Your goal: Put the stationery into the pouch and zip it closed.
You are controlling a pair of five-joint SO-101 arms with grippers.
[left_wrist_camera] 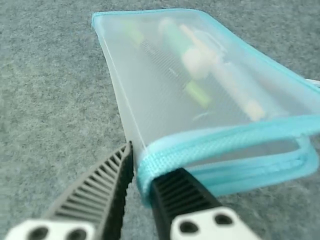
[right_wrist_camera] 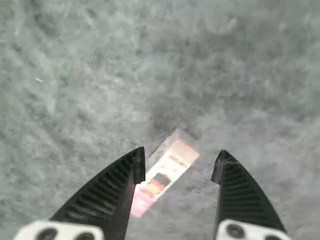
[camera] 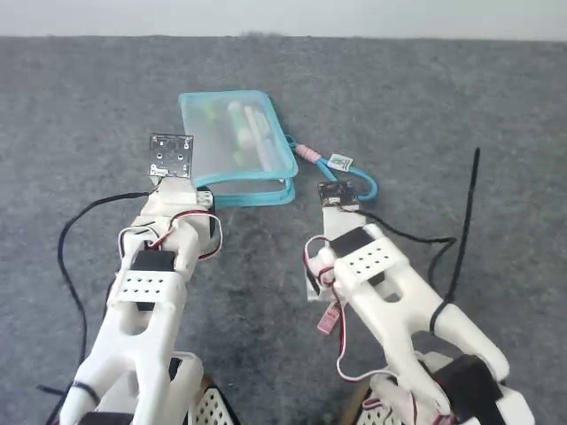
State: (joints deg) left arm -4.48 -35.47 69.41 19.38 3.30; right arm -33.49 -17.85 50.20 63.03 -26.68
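A grey felt desk [camera: 461,97] carries a clear, blue-trimmed pouch [camera: 235,142] with stationery [left_wrist_camera: 200,60] inside. The left gripper [left_wrist_camera: 142,165] pinches the pouch's blue-edged corner, and the pouch stretches away beyond its tips. The right gripper [right_wrist_camera: 181,151] is partly open, with a small pink-and-white packet [right_wrist_camera: 167,167] lying between its fingers.

Soft, even light; faint shadow under the pouch [camera: 232,150]
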